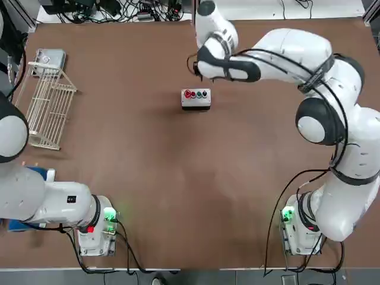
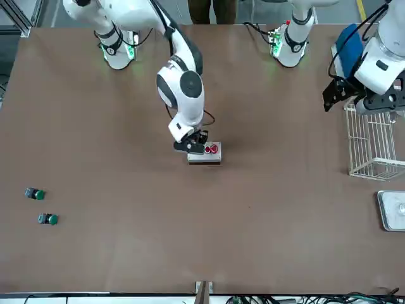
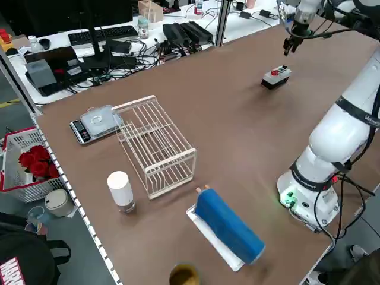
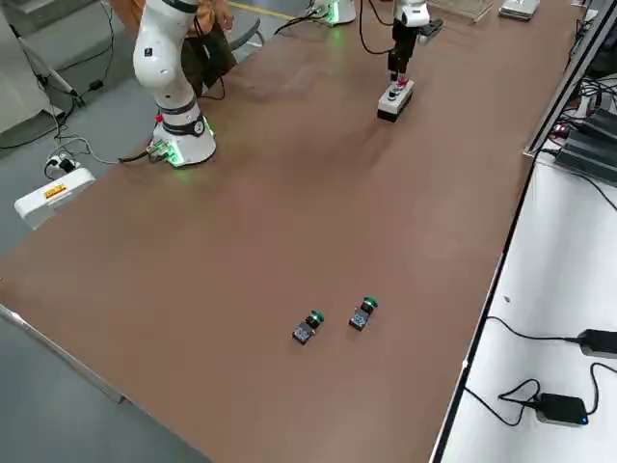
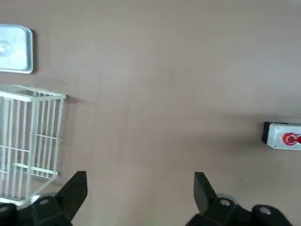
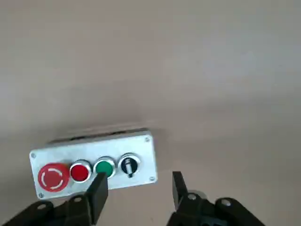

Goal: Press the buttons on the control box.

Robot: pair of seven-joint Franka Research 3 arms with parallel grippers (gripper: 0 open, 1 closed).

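This was a robotics lab. Two white robot arms (image 1: 332, 119) were fixed on a large brown table (image 1: 178, 178). Beside it, a bench (image 3: 89, 53) carried a keyboard (image 3: 98, 35), many cables (image 3: 148, 53) and power supplies (image 3: 187, 32). A small digital scale (image 3: 95, 122) and a white wire rack (image 3: 157, 145) lay on the table.

In the front view the right gripper (image 2: 192, 142) hides part of the control box (image 2: 209, 156); only two red buttons (image 2: 212, 149) show. The left wrist view's edge cuts the box off.
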